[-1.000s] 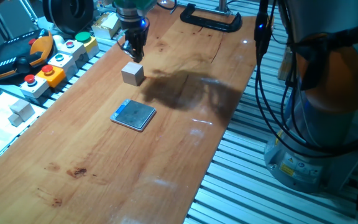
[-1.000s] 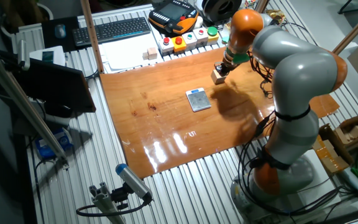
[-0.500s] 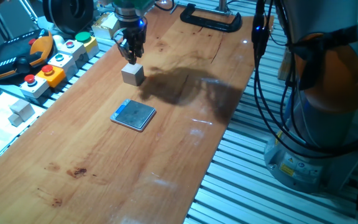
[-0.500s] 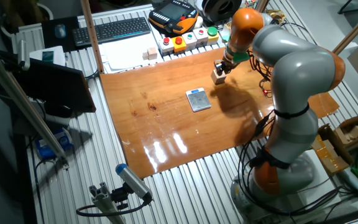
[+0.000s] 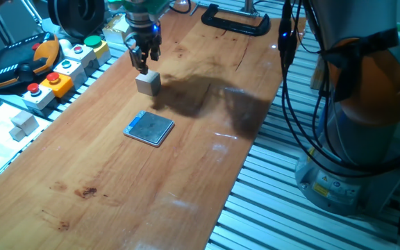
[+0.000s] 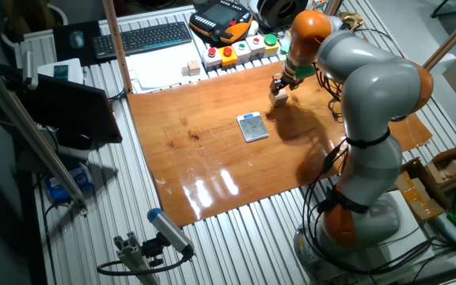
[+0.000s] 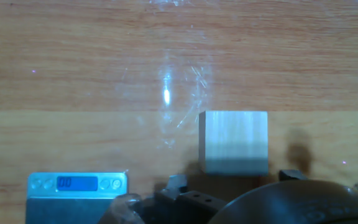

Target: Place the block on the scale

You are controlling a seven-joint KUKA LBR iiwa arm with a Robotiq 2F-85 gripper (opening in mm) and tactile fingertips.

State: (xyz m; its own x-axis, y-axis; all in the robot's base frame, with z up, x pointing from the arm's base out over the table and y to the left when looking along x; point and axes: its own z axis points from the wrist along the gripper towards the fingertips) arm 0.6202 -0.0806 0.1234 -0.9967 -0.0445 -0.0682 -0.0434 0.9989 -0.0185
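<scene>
The block (image 5: 148,83) looks light and rigid, best pinched across opposite flat faces; the gripper (image 5: 143,62) fingers are apart.

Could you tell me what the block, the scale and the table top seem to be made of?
The block: pale unfinished wood, faint grain showing. The scale: probably metal, a grey-blue top plate with silvery rim. The table top: varnished wood, with grain, knots and glossy reflections.
</scene>
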